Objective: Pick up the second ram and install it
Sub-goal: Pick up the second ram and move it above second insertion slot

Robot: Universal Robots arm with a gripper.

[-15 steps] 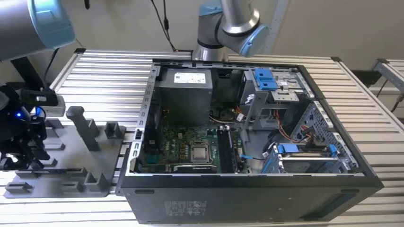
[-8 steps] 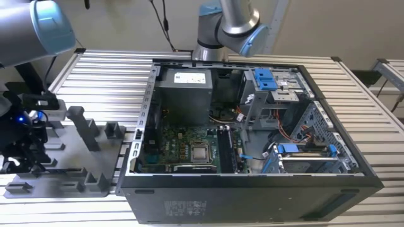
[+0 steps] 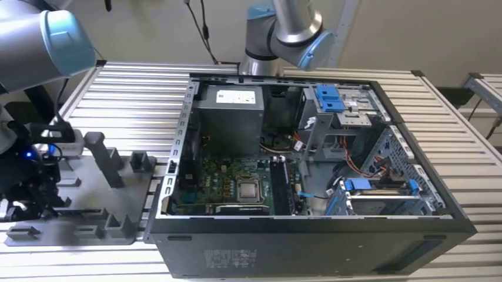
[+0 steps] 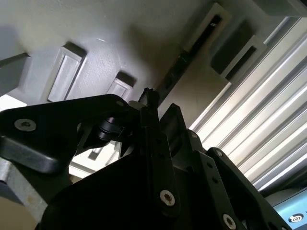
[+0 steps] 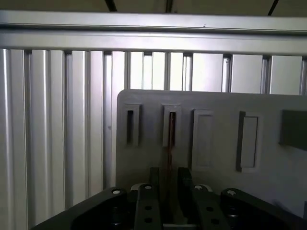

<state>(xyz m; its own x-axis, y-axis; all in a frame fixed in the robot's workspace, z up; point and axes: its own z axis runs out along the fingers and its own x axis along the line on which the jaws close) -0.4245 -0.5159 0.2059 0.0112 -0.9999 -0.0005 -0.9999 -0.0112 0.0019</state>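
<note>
The second ram (image 5: pixel 170 136) stands on edge in a slot of the grey fixture tray (image 5: pixel 216 103), seen as a thin dark strip. My gripper (image 5: pixel 169 176) is right over it, open, with one finger (image 5: pixel 154 178) on each side and small gaps to the stick. In the second wrist view the ram (image 4: pixel 183 64) runs as a dark strip from its slot down between the fingertips of the gripper (image 4: pixel 161 109). In the exterior view the arm's wrist (image 3: pixel 35 161) hangs over the tray (image 3: pixel 117 197) at the exterior view's left.
The open computer case (image 3: pixel 314 241) lies on the slatted metal table (image 3: pixel 133 88), to the exterior view's right of the tray. Its motherboard (image 3: pixel 223 185) with processor and memory slots (image 3: pixel 279 185) faces up. Upright posts (image 3: pixel 106 155) rise from the tray near the wrist.
</note>
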